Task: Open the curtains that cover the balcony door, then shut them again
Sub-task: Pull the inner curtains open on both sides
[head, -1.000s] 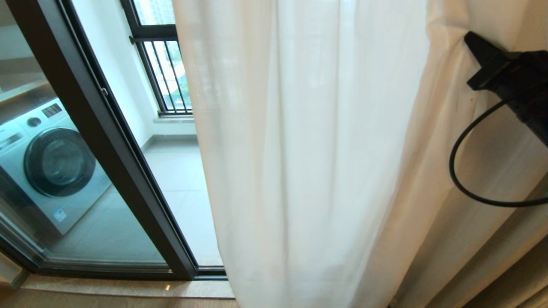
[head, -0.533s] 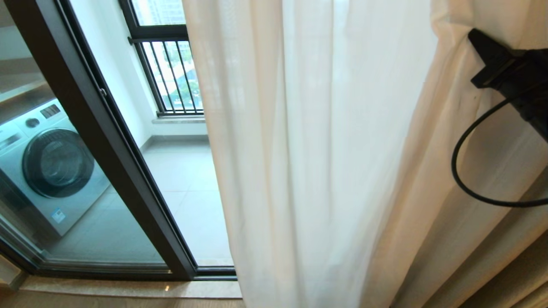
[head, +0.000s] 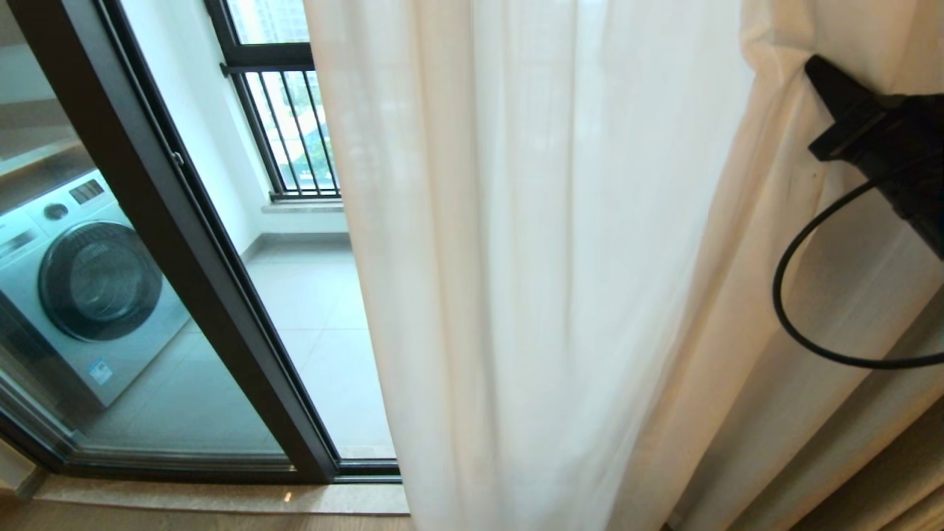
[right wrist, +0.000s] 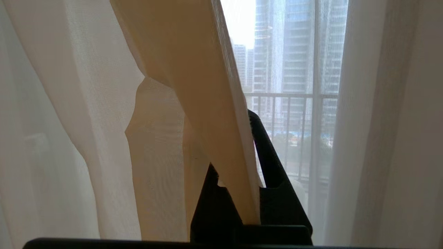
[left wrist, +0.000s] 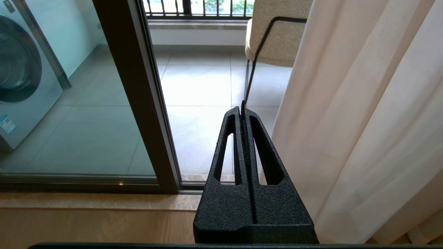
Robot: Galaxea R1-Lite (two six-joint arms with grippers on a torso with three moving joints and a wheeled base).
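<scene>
While right tool pinches curtains | edge seemingly shifted slightly left | left tool pressed together

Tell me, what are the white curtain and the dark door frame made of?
The curtain looks like thin, matte woven cloth: light glows through it and it hangs in soft folds. The door frame looks like metal with a smooth dark coating, judging by its straight, hard edges, though that is only its look.
</scene>
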